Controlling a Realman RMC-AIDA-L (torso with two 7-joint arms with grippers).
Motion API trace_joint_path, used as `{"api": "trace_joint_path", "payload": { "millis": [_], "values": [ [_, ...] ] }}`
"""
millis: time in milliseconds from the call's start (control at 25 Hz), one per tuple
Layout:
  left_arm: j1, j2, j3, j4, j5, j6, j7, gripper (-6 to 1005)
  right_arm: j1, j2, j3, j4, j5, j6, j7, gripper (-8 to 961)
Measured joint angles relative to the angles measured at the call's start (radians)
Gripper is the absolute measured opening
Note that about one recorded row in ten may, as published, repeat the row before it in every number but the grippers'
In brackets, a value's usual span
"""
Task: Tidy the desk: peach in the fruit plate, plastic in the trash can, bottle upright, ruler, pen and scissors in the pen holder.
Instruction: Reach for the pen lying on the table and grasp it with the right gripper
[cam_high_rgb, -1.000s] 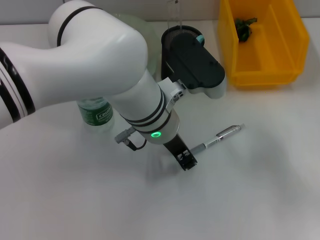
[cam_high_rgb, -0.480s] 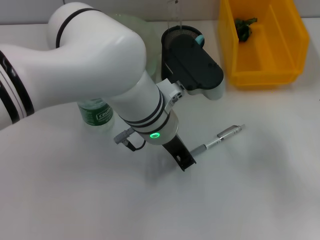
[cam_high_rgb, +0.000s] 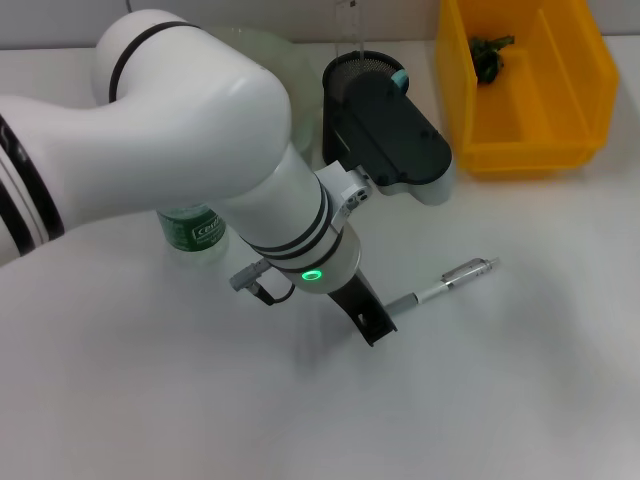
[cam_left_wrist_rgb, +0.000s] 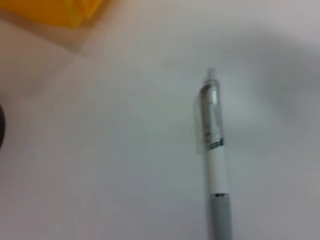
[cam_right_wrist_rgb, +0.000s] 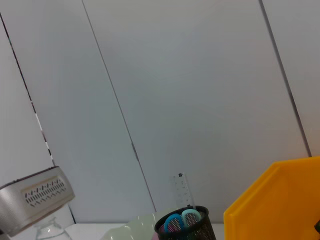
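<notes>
Left pincer (cam_high_rgb: 374, 326) is low over the white desk (cam_high_rgb: 520, 380), at the grey tip end of the white-and-grey click pen with a clear clip end (cam_high_rgb: 448, 281); can't tell if its fingers are apart or together, or whether they touch the pen. Pen lies flat on the desk, running from the pincer toward 2 o'clock; left wrist view shows it (cam_left_wrist_rgb: 215, 155) alone on bare desk. Black mesh pen holder (cam_high_rgb: 356, 72) sits at 12 o'clock from the pincer, part hidden by the arm's black camera housing; blue scissor handles (cam_right_wrist_rgb: 180, 220) and a clear ruler (cam_right_wrist_rgb: 181, 191) stand in it. Yellow plastic bin (cam_high_rgb: 530, 120) is at 1 o'clock. Green-labelled clear bottle (cam_high_rgb: 192, 228) stands at 10 o'clock, mostly behind the arm. Right pincer isn't visible.
</notes>
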Motion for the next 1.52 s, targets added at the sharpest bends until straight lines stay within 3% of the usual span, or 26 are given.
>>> {"api": "trace_joint_path", "payload": {
  "millis": [360, 480, 600, 800, 920, 960, 1000, 1080, 1240, 1360, 1520],
  "values": [
    [0.058, 0.005, -0.059, 0.132, 0.046, 0.063, 0.014, 32, 0.001, -0.006, 0.004, 0.000, 0.003, -0.015, 0.016, 634],
    [0.118, 0.006, -0.137, 0.212, 0.027, 0.087, 0.086, 43, 0.011, -0.014, -0.001, -0.013, 0.003, -0.021, 0.041, 635],
    [0.192, 0.007, -0.240, 0.274, -0.092, 0.107, 0.247, 54, 0.031, -0.021, -0.039, -0.067, 0.002, -0.045, 0.100, 636],
    [0.313, 0.009, -0.442, 0.257, -0.435, 0.167, 0.590, 73, 0.088, -0.027, -0.249, -0.272, 0.002, -0.098, 0.304, 637],
    [0.359, 0.011, -0.562, 0.163, -0.651, 0.273, 0.800, 84, 0.124, -0.027, -0.426, -0.425, -0.012, -0.114, 0.423, 638],
    [0.366, 0.011, -0.592, 0.133, -0.691, 0.303, 0.842, 88, 0.154, -0.027, -0.540, -0.533, -0.042, -0.118, 0.502, 638],
    [0.377, 0.012, -0.641, 0.086, -0.750, 0.353, 0.903, 91, 0.154, -0.027, -0.540, -0.533, -0.042, -0.118, 0.502, 638],
    [0.396, 0.012, -0.705, 0.027, -0.799, 0.415, 0.962, 99, 0.196, -0.028, -0.653, -0.636, -0.099, -0.121, 0.587, 639],
    [0.451, 0.014, -0.815, -0.056, -0.824, 0.505, 1.085, 114, 0.296, -0.024, -0.825, -0.718, -0.226, -0.120, 0.678, 639],
    [0.494, 0.018, -0.942, -0.146, -0.824, 0.611, 1.192, 125, 0.374, -0.016, -0.923, -0.715, -0.306, -0.098, 0.694, 640],
    [0.518, 0.024, -1.020, -0.210, -0.810, 0.680, 1.270, 258, 0.457, -0.004, -1.050, -0.659, -0.393, -0.033, 0.653, 641]
  ]
}}
